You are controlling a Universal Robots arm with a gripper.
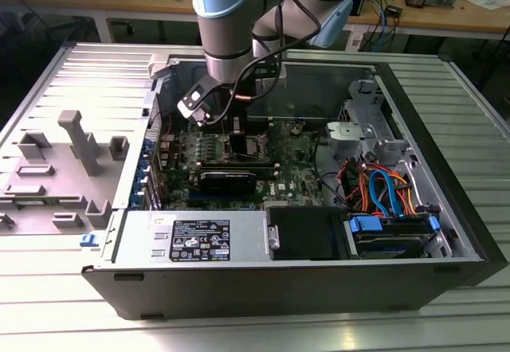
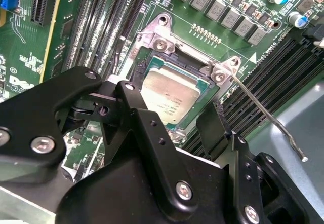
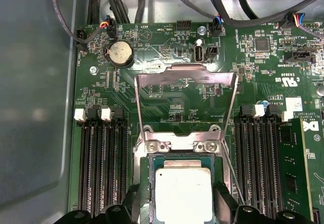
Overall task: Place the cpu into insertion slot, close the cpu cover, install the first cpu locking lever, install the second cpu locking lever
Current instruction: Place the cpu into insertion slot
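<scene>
Straddling the seated cpu with a released claw, the cover not yet closed.

In the first wrist view the gripper is spread, one finger on each side of the cpu with a small gap at both sides, so it grasps nothing. The cpu lies flat inside the insertion slot, directly under the claw, between two banks of memory slots. The cpu cover is swung open on its hinge at the slot's edge, on the far side of the chip from the fingers. Its hinge line runs across, from one memory bank toward the other. In the second wrist view a thin locking lever sticks out free from a slot corner. In the exterior view the arm reaches down into the open computer case.
</scene>
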